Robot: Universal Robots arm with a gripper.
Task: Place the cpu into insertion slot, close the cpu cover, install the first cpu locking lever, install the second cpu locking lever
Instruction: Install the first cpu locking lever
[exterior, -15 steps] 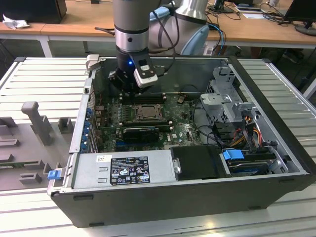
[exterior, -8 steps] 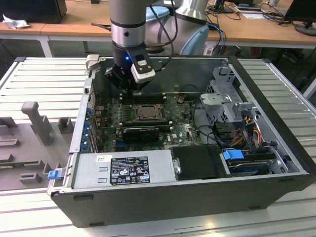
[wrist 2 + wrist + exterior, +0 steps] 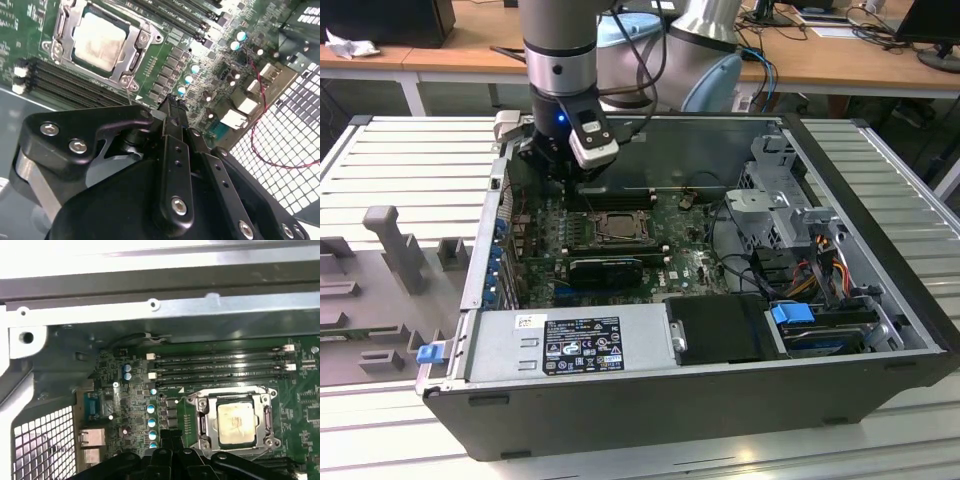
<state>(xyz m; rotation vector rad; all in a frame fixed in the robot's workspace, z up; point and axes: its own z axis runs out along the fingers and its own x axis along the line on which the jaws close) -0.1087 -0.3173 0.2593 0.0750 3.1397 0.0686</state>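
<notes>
The cpu (image 3: 98,41) lies flat in the insertion slot (image 3: 131,64), its tan-grey, slightly smudged face showing through the large window of the cpu cover (image 3: 64,31), a thin silvery frame plate lying closed over the socket in both wrist views. In the first wrist view the cpu (image 3: 234,423) sits just beyond the black fingers (image 3: 167,437), and the cover's metal border (image 3: 202,420) has screw heads at its corners. The gripper (image 3: 172,102) hangs above the green motherboard (image 3: 210,95) just beside the socket's corner, touching nothing; its black fingers (image 3: 172,120) stand pressed together into one narrow blade with no gap between them and nothing pinched. Near the socket run long black memory slots (image 3: 65,87) with white end clips, and on the gripper's other side the board is crowded with small silver-topped capacitors (image 3: 192,70) and a thin red wire (image 3: 260,90). Past these stands the case's perforated metal wall (image 3: 295,130). In the exterior view the gripper (image 3: 582,178) reaches down into the open grey computer case (image 3: 650,400), close to its rear wall, with open room above the socket (image 3: 612,226). The case rests on a ribbed light-grey table (image 3: 400,160); wooden desks (image 3: 840,60) stand behind.
</notes>
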